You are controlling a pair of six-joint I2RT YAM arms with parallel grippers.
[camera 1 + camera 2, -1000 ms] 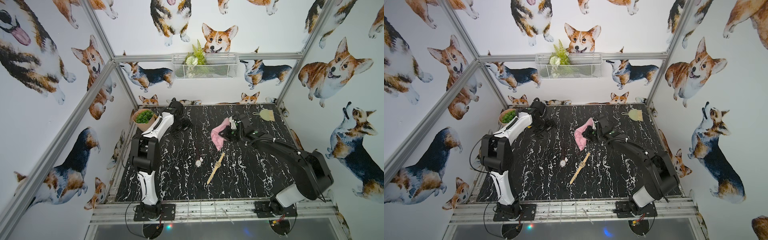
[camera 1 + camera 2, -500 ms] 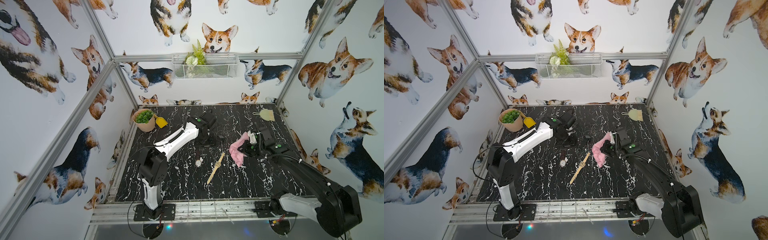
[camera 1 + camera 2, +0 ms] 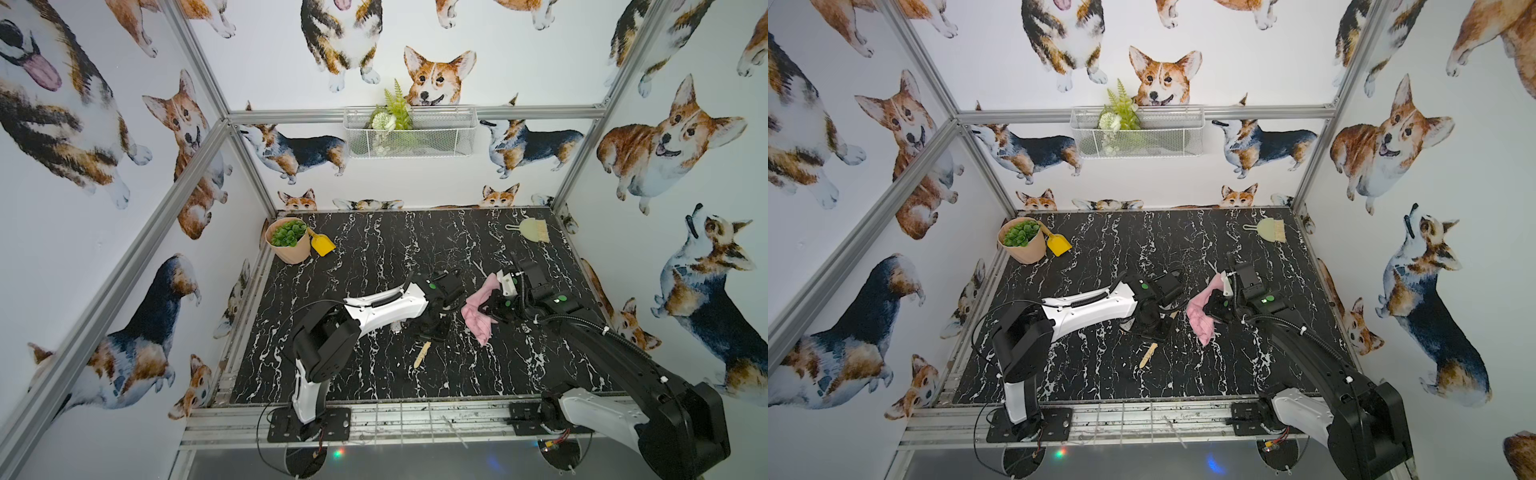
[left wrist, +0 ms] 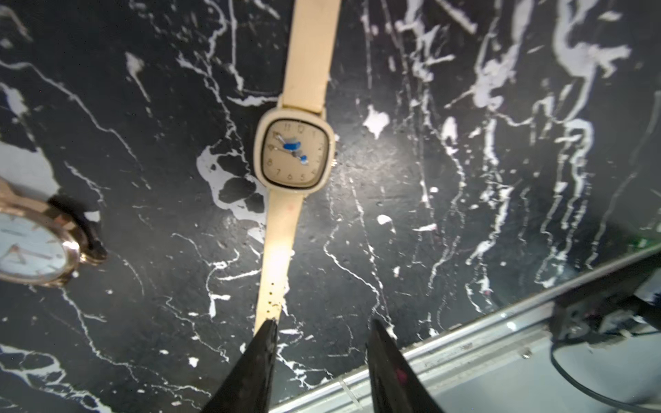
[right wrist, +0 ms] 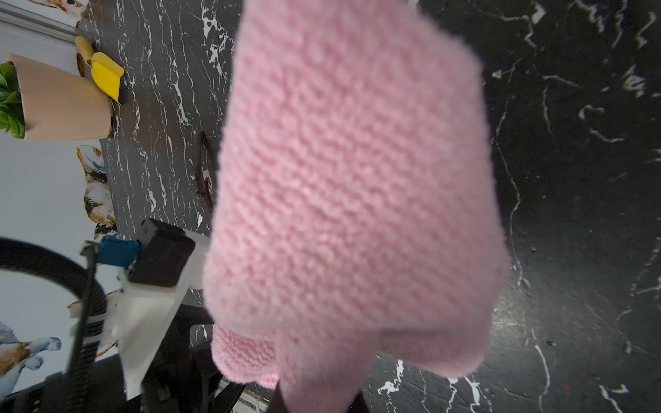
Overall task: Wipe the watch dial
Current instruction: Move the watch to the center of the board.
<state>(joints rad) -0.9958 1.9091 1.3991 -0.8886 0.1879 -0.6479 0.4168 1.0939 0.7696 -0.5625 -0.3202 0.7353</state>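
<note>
The cream watch lies flat on the black marble table. Its square dial faces up and carries a blue smear. In both top views my left arm covers the dial, and only the watch's strap end shows. My left gripper hovers low over the strap's holed end, jaws apart with nothing between them; one fingertip overlaps the strap tip. My right gripper is shut on a pink cloth, which hangs just right of the left gripper.
A second watch with a rose-gold case and a white dial lies beside the cream one. A plant pot and a yellow scoop stand at the back left, a brush at the back right. The table's metal front rail is close.
My left arm has swung from the back left corner to the middle, over the cream watch, and its jaws have narrowed. My right arm has carried the pink cloth rightward and nearer the front.
</note>
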